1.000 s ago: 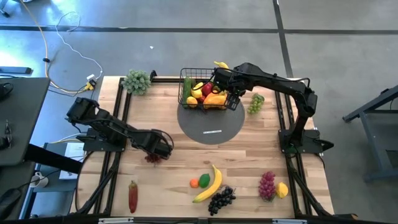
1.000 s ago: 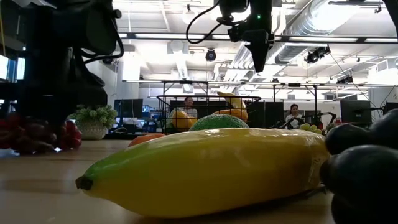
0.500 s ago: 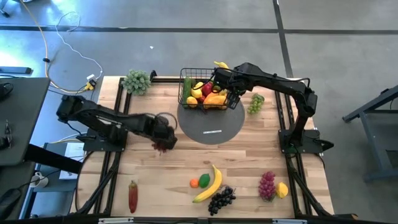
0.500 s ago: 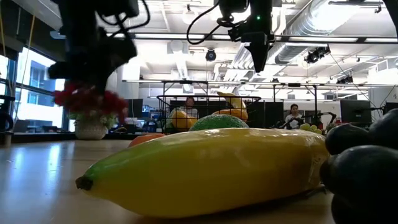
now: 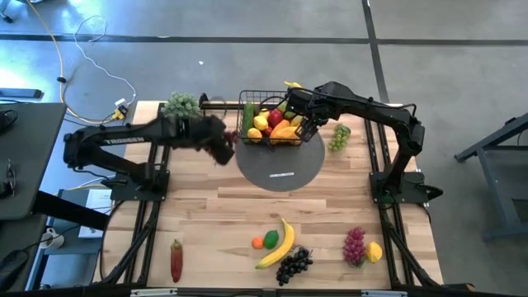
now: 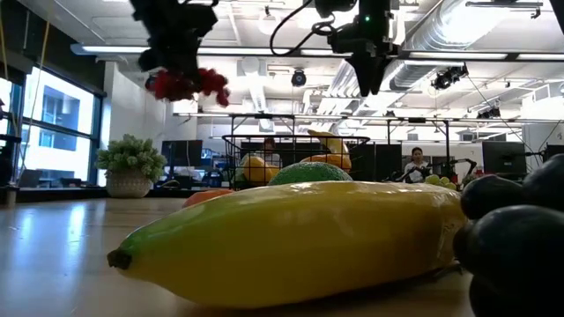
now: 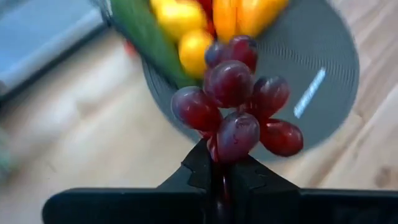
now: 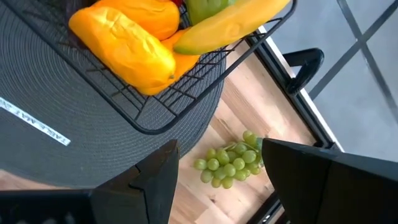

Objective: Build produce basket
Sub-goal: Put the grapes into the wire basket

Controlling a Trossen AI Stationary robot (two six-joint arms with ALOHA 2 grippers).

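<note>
Two fingers of the left gripper (image 7: 222, 177) are pressed together on the stem of a bunch of red grapes (image 7: 239, 102), which hangs clear of the table in the air just beside the left end of the black wire basket (image 5: 247, 124). The low view shows the same red bunch dangling high under that gripper. The right gripper (image 5: 307, 125) hovers at the basket's right end with its fingers spread and nothing between them. The basket stands on the far edge of a round grey mat (image 5: 280, 169) and already holds produce: a yellow pepper (image 8: 124, 46), a banana (image 8: 230, 25), lemons (image 7: 180, 15) and a cucumber (image 7: 146, 31). Just right of the basket, on the wood, lies a bunch of green grapes (image 5: 338, 138). Left of the basket sits a pale green leafy bunch (image 5: 181, 106). Well in front of the basket, near the table's front edge, lie another banana (image 5: 279, 246), an orange (image 5: 258, 242), a small green fruit (image 5: 271, 239), black grapes (image 5: 293, 266), purple grapes (image 5: 354, 245), a lemon (image 5: 374, 252) and a red pepper (image 5: 176, 259).
</note>
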